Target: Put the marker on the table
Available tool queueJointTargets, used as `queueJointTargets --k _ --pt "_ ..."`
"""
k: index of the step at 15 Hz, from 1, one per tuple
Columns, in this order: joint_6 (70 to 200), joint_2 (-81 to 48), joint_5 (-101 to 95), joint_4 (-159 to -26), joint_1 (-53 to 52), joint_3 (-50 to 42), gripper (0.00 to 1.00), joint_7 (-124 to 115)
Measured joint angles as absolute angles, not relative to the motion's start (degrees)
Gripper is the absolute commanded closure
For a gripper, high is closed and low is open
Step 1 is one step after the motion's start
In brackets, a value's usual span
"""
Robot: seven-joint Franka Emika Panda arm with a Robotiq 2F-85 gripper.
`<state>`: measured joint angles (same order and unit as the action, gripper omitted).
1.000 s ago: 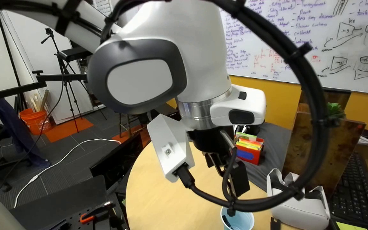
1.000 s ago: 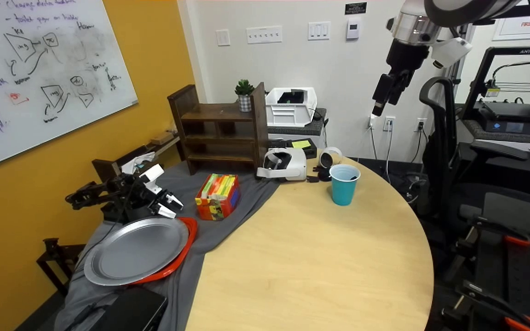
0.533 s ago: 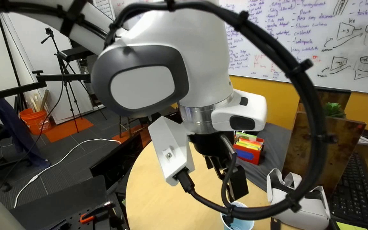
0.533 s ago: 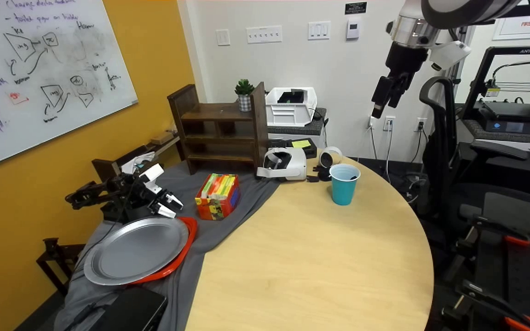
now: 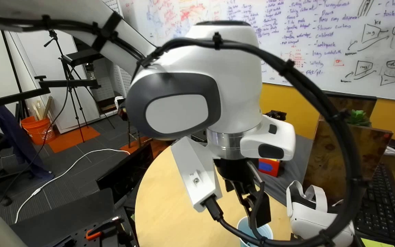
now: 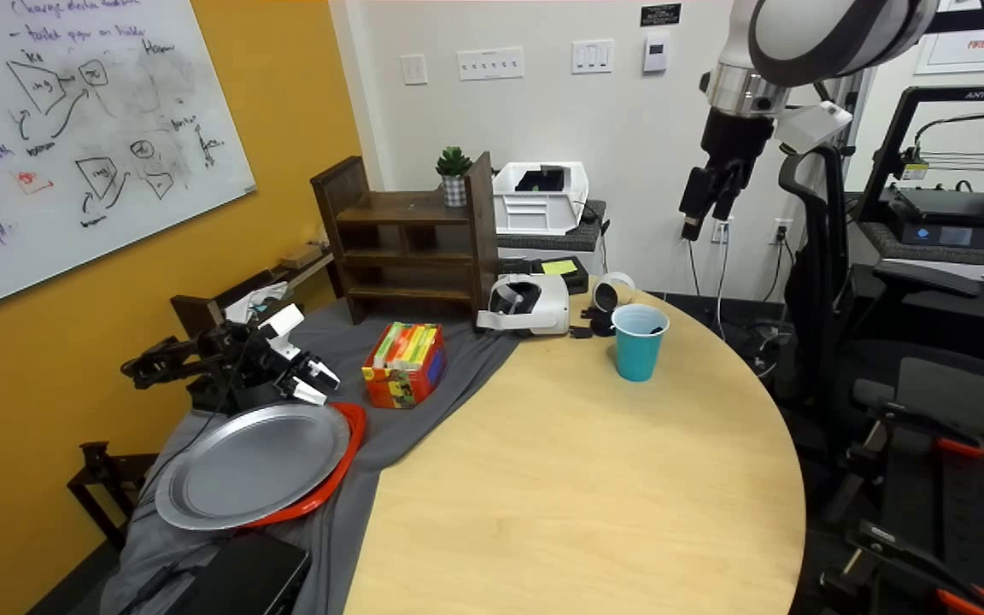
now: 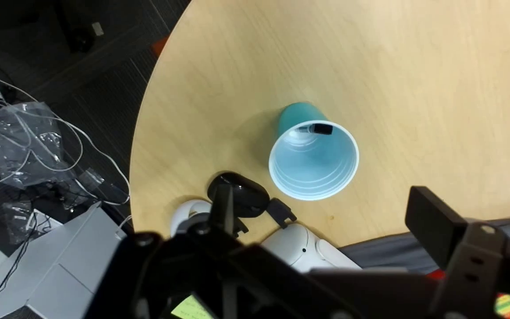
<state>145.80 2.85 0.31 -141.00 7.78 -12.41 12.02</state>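
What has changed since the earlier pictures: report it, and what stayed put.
In an exterior view, the arm and its open gripper sank and shifted slightly toward the picture's left. Nothing was taken hold of or let go. The marker stayed in the light-blue cup, which stands upright on the table.

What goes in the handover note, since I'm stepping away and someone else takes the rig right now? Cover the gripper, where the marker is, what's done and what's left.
Gripper: open, holding nothing, hanging clear of the cup.
Marker: leaning inside the cup, dark end near the top. The cup stands upright on the table.
Done: no part of the move yet; the marker is neither gripped nor on the table.
Left: most likely lower to the cup, grip the marker's dark end, lift it out, lay it on the table, let go.
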Motion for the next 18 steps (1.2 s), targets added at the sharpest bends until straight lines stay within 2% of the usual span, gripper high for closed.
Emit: queueJointTargets --k 7,18 --pt "148.30 -5.56 2.50 -136.95 7.78 -10.84 0.00 12.02" --pt "162.55 -13.98 4.02 -137.07 8.52 -7.35 0.00 11.34"
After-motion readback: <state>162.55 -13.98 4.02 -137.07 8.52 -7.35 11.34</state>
